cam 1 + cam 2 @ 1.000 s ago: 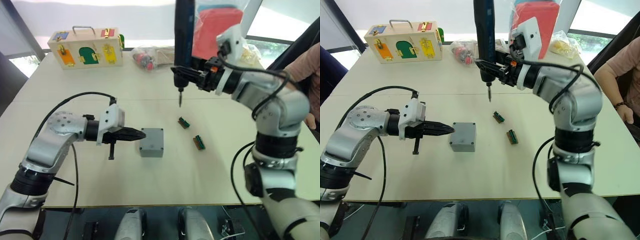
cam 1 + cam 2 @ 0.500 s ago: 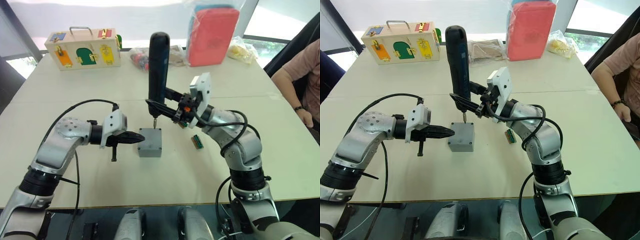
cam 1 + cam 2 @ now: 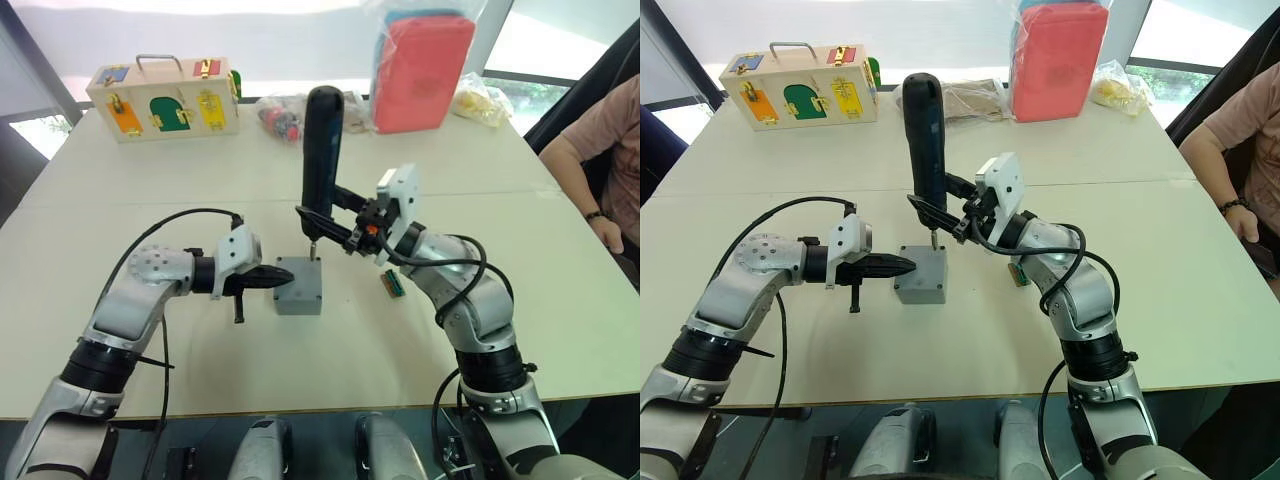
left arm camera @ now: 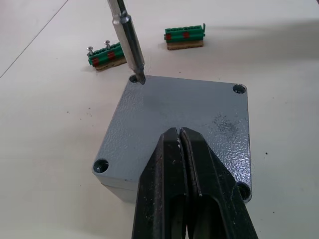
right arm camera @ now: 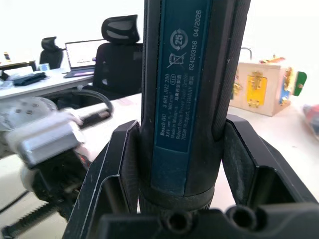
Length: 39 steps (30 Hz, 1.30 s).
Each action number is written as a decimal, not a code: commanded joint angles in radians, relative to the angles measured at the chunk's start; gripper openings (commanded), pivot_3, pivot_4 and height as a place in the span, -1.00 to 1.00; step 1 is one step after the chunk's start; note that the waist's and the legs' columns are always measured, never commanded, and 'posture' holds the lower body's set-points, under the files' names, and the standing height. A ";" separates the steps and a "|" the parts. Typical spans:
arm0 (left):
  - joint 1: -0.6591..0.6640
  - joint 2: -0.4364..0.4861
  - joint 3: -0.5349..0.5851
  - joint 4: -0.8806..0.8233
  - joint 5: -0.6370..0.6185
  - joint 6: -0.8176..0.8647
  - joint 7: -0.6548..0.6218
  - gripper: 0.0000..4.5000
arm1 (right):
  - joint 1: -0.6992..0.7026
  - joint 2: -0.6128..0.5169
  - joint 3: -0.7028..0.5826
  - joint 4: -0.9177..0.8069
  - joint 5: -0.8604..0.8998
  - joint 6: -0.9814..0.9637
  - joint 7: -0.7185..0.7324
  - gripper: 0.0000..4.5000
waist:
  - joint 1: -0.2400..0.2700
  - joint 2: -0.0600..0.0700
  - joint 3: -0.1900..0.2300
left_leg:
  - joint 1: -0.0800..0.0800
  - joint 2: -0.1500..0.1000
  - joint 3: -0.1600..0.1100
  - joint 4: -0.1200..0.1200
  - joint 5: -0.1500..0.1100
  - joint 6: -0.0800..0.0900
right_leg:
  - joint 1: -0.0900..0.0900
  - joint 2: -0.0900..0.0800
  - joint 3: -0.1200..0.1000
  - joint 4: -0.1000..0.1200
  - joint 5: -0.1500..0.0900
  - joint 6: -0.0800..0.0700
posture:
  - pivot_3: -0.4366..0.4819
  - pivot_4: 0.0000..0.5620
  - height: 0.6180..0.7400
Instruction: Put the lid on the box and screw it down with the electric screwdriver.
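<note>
The lid (image 4: 182,122) already sits on the box (image 3: 299,287), near the middle of the table (image 3: 560,330). The right claw (image 3: 340,228) grips the one screwdriver (image 3: 321,150), its tip at one corner hole. The left claw (image 4: 180,144) is pinched shut with nothing in it, touching the lid. I count four corner holes, two green strips (image 4: 105,54) and one wooden toy box (image 3: 165,97). The screwing seems just started.
</note>
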 commanded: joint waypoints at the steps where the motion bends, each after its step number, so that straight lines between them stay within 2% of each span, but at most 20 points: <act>1: 0.013 0.000 -0.003 0.000 0.014 0.000 0.002 -1.00 | -0.014 -0.001 -0.002 -0.026 -0.003 -0.050 0.003 -0.18 | 0.000 0.000 0.000 | 0.000 0.000 0.000 0.000 0.000 0.000 | 0.000 0.000 0.000 0.000 0.000 0.000 | -0.05 -0.47 0.83; 12: 0.016 -0.009 -0.006 -0.011 0.016 0.005 0.012 -1.00 | -0.012 -0.014 0.005 0.012 -0.031 -0.090 0.017 -0.18 | 0.000 0.000 0.000 | 0.000 0.000 0.000 0.000 0.000 0.000 | 0.000 0.000 0.000 0.000 0.000 0.000 | -0.05 -0.47 0.83; 19: 0.026 -0.011 -0.009 -0.019 0.019 0.010 0.022 -1.00 | 0.038 -0.041 0.055 0.022 -0.065 -0.089 0.047 -0.18 | 0.000 0.000 0.000 | 0.002 0.000 0.000 0.000 0.000 0.000 | 0.002 0.000 0.000 0.000 0.000 0.000 | -0.05 -0.47 0.83; 25: 0.042 -0.009 -0.019 -0.015 0.038 0.000 0.027 -1.00 | 0.081 -0.034 0.094 0.043 -0.091 -0.010 -0.004 -0.18 | -0.001 -0.001 -0.004 | 0.016 0.000 0.000 -0.002 -0.001 0.002 | 0.015 0.000 0.000 -0.002 -0.001 0.000 | -0.05 -0.47 0.83; 36: 0.065 -0.015 -0.030 0.009 0.052 -0.006 0.027 -1.00 | 0.109 -0.044 0.148 0.039 -0.125 0.080 -0.046 -0.18 | -0.001 -0.001 -0.030 | 0.021 0.001 -0.004 -0.003 -0.003 0.005 | 0.021 0.001 0.000 -0.007 -0.003 -0.001 | -0.05 -0.47 0.83; 39: 0.067 -0.018 -0.034 0.016 0.058 -0.010 0.027 -1.00 | 0.115 -0.047 0.155 0.046 -0.137 0.088 -0.053 -0.18 | 0.000 -0.001 -0.033 | 0.035 0.002 -0.004 -0.009 -0.005 0.008 | 0.035 0.002 0.000 -0.014 -0.003 -0.002 | -0.05 -0.47 0.83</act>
